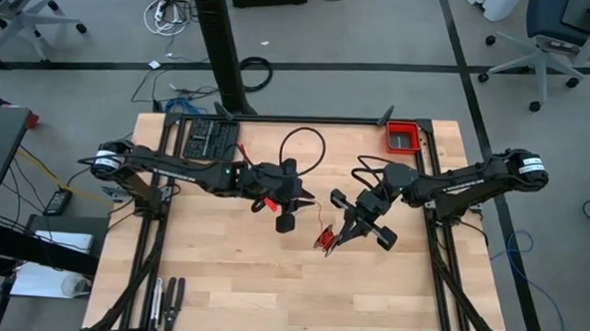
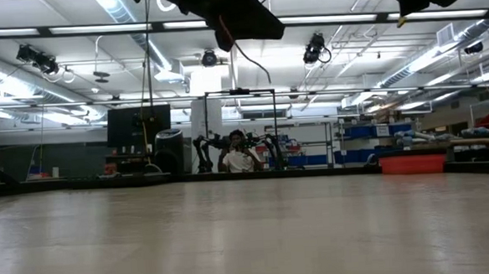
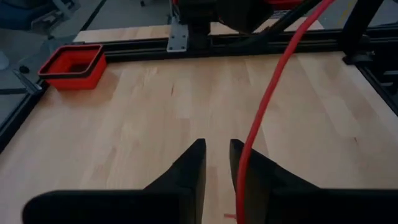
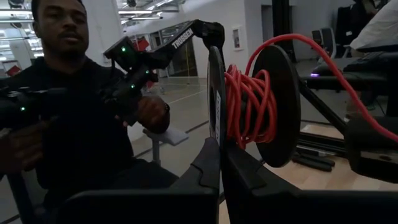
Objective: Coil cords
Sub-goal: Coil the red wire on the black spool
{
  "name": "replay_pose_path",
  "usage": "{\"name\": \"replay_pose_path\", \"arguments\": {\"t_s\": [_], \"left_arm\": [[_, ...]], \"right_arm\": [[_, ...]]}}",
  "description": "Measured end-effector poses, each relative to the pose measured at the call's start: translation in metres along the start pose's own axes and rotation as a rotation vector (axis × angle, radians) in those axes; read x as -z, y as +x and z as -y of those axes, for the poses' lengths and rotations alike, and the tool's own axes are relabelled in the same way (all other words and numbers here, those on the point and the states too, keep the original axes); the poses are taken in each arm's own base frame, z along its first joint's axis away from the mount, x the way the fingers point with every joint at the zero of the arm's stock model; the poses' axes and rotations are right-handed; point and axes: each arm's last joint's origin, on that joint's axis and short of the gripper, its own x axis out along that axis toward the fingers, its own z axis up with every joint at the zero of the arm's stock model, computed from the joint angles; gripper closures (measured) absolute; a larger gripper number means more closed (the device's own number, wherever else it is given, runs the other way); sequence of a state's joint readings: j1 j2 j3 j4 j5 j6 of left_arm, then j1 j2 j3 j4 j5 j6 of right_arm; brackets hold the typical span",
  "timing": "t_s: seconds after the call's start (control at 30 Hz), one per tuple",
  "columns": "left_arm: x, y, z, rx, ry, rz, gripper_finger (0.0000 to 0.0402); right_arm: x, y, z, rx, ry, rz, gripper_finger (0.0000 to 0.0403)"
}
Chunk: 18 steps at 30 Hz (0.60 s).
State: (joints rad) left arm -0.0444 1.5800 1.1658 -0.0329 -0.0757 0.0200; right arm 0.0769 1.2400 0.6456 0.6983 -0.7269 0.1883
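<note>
A thin red cord (image 4: 249, 102) is wound on a dark spool (image 4: 273, 106) with two round discs. In the high view the spool (image 1: 325, 237) is at the table's middle. My right gripper (image 4: 219, 146) is shut on the spool. A free strand (image 3: 267, 93) runs from the spool to my left gripper (image 3: 217, 146), which stands just left of it (image 1: 298, 201) with a narrow gap between its fingers. Both grippers are above the table top. My left gripper touches the red strand: it lies along the top of one finger (image 3: 241, 180), close to that finger's inner edge, and runs on toward the spool. It is not between the two fingers as far as shows. My right gripper pinches the rim of one spool disc (image 4: 215, 134) between its two fingers. The spool stands on edge beyond the fingertips, its axis across the fingers, lifted clear of the table.
A thicker black cable loop (image 1: 304, 146) lies at the far middle. A red bin (image 1: 403, 137) stands at the far right corner, a black tray (image 1: 211, 139) at the far left. Tools (image 1: 164, 300) lie at the near left. A person (image 4: 68, 93) sits beyond the table.
</note>
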Motion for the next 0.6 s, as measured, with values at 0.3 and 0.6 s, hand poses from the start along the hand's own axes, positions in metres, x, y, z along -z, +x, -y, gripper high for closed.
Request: {"name": "replay_pose_path", "arguments": {"t_s": [0.3, 0.6], "left_arm": [[-0.022, -0.033, 0.000, 0.009, -0.007, 0.032, 0.0325], [-0.032, -0.045, 0.005, 0.016, -0.006, -0.054, 0.0325]], "right_arm": [[0.003, 0.000, 0.001, 0.008, 0.025, -0.026, 0.0401], [0.005, -0.002, 0.003, 0.023, 0.035, -0.041, 0.0401]]}}
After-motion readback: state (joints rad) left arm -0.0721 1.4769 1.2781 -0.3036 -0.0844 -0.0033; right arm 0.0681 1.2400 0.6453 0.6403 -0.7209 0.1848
